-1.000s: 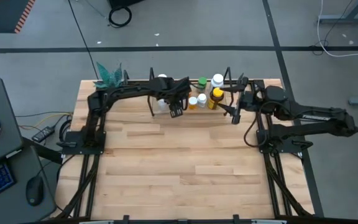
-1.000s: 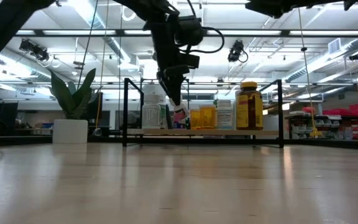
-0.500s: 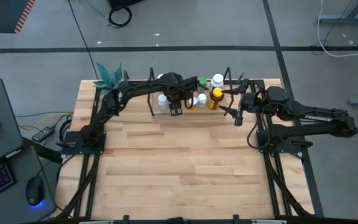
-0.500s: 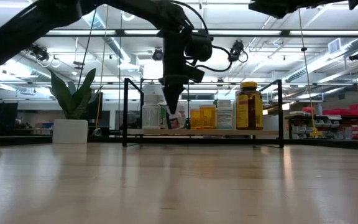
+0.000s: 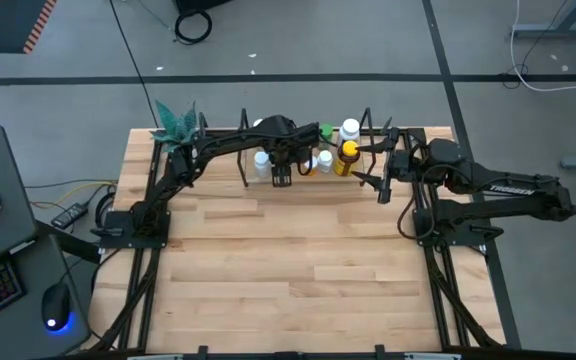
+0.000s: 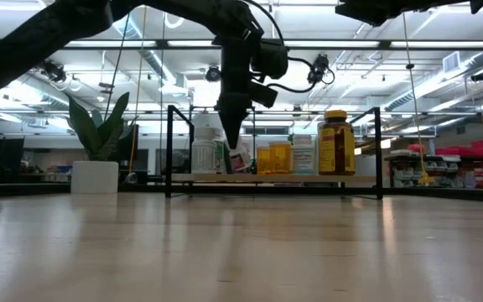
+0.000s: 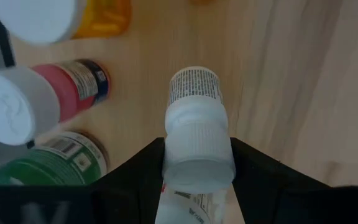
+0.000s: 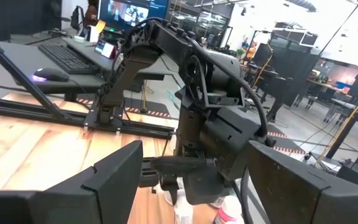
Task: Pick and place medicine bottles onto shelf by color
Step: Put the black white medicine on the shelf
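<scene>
Reaching over the shelf (image 5: 268, 178), the left gripper (image 7: 197, 163) is clamped on a white bottle (image 7: 196, 140) above the board, just beside the pink bottle (image 7: 73, 87) and green bottle (image 7: 55, 163). Right of the shelf's end, the right gripper (image 5: 380, 184) hangs with fingers apart, holding nothing.

Light wood shelf (image 6: 275, 178), ribbed plastic cap (image 7: 197, 146)

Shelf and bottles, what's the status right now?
Left gripper over the shelf, fingers shut on a white bottle. Right gripper waits open at shelf's right end. Pink bottle and green bottle crowd close beside.
</scene>
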`<state>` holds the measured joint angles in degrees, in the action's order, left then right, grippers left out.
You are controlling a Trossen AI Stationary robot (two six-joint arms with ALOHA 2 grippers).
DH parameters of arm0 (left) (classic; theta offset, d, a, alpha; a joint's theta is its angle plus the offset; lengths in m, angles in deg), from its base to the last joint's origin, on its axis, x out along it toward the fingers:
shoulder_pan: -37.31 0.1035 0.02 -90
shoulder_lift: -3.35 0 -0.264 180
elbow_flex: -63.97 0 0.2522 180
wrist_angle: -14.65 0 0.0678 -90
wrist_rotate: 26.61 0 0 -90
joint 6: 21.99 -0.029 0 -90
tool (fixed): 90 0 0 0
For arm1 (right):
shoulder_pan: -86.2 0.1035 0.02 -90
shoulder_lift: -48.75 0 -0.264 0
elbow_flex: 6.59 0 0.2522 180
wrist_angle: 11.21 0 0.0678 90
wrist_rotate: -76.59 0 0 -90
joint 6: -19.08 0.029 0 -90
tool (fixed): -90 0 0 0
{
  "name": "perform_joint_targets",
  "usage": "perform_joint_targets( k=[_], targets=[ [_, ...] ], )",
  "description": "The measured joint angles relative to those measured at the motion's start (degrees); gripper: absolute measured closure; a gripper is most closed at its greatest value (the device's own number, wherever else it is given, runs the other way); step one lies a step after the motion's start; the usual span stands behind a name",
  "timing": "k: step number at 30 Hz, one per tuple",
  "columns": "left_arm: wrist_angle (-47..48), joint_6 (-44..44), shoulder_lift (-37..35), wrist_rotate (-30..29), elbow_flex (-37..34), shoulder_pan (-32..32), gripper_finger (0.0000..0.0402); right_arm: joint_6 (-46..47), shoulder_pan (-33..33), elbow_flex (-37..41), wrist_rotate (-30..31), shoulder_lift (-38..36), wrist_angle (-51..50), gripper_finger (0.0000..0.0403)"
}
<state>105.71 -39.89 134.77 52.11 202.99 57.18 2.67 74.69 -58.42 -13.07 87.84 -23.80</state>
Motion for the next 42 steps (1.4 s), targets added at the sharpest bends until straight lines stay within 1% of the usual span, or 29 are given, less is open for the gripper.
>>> perform_joint_targets(
  k=[8,11,13,14,17,19,23,25,27,28,30,33,35,36,39,42],
  targets=[
    [0.99,-5.07,-0.02,-1.06,0.10,-0.59,0.0230,0.80,-0.07,0.42,-1.72,1.14,-2.22,0.0112],
    [1.09,-5.78,-0.10,-1.78,0.10,-1.08,0.0230,0.10,-0.97,3.07,-0.17,1.60,-0.03,0.0112],
    [1.30,-6.29,-0.25,-2.72,0.10,-1.44,0.0230,-1.15,-1.64,5.09,-0.17,1.71,2.14,0.0112],
    [1.66,-6.71,-0.32,-3.22,0.10,-1.62,0.0230,-2.01,-1.84,5.91,-1.00,1.69,2.80,0.0112],
    [2.84,-6.91,-0.94,-3.88,0.10,-2.05,0.0230,-4.42,-1.63,7.80,-6.94,1.68,3.67,0.0112],
    [3.01,-6.96,-1.71,-4.12,0.15,-2.25,0.0230,-4.61,-1.32,8.64,-8.95,2.34,3.99,0.0112],
    [3.38,-7.23,-3.34,-4.47,0.57,-2.37,0.0230,-4.90,-0.49,9.84,-9.21,6.05,4.40,0.0112],
    [3.32,-7.23,-3.76,-4.31,1.99,-2.44,0.0230,-5.84,0.22,10.17,-9.26,9.54,6.93,0.0112],
    [3.42,-7.21,-3.85,-4.22,3.88,-2.54,0.0230,-7.24,0.93,10.36,-9.37,14.04,11.50,0.0112],
    [3.43,-7.06,-3.85,-4.15,4.92,-2.69,0.0230,-7.77,1.30,10.36,-8.69,16.59,13.97,0.0112],
    [3.34,-6.99,-3.86,-3.81,6.83,-2.87,0.0230,-9.71,2.15,10.40,-4.08,21.60,20.02,0.0112],
    [3.39,-6.85,-3.91,-2.77,9.12,-3.48,0.0230,-12.29,3.38,10.23,7.49,27.98,27.00,0.0114],
    [2.82,-6.81,-4.09,-2.61,9.75,-4.08,0.0230,-13.95,3.86,10.21,13.74,31.52,31.30,0.0116],
    [1.77,-6.99,-4.62,-2.57,9.34,-4.39,0.0230,-14.56,3.98,10.21,15.91,32.98,33.10,0.0118],
    [1.28,-7.21,-4.93,-2.41,9.75,-5.14,0.0230,-15.72,4.17,10.21,19.33,36.71,39.48,0.0122],
    [0.79,-6.98,-5.02,-2.33,9.74,-5.88,0.0230,-16.38,4.19,10.21,19.31,38.94,43.66,0.0126]
  ],
)
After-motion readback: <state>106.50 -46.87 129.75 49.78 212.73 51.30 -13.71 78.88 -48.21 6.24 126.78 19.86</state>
